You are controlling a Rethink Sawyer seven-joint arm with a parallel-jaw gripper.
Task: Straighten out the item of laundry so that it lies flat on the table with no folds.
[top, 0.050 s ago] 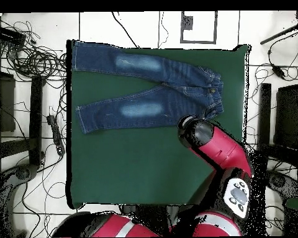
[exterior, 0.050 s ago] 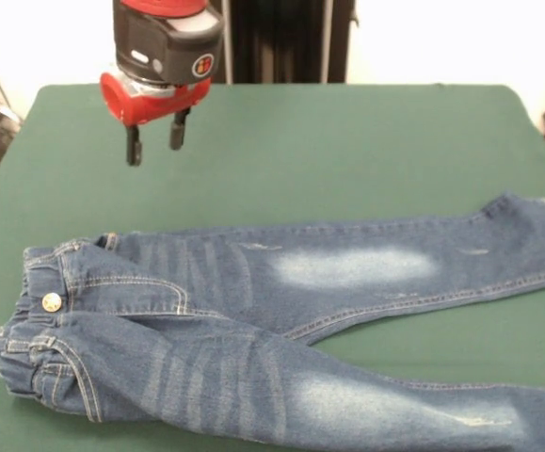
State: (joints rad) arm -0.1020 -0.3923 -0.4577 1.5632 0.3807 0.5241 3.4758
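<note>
Lying spread along one long edge of the green table (exterior, 0.050 s ago: 347, 151), the small pair of blue denim jeans (exterior, 0.050 s ago: 253, 320) looks close to finished: both legs run out roughly straight from the waistband (exterior, 0.050 s ago: 29, 315), splayed apart in a narrow V with a wedge of bare felt between them, and the faded thigh patches face up. In the overhead view the garment hugs the side of the table farthest from the robot's base, the end of one leg sitting right at the edge. The waistband is the one place that seems unsettled; its elastic gathers the denim into a bunched, slightly rolled rim beside the brass button (exterior, 0.050 s ago: 52, 302), though from the front it is hard to say whether that is a true fold or only the gathering. Light creases band the upper thighs. The gripper (exterior, 0.050 s ago: 155, 143) hangs above bare felt, apart from the jeans and off to the base side of the waistband end, its two dark fingers (exterior, 0.050 s ago: 135, 149) parted with a clear gap and nothing between them. That raised, empty stance suits either a release just made or a pause to pick a new pinch point. If more is needed, a tug on the waistband corner would likely flatten it.
</note>
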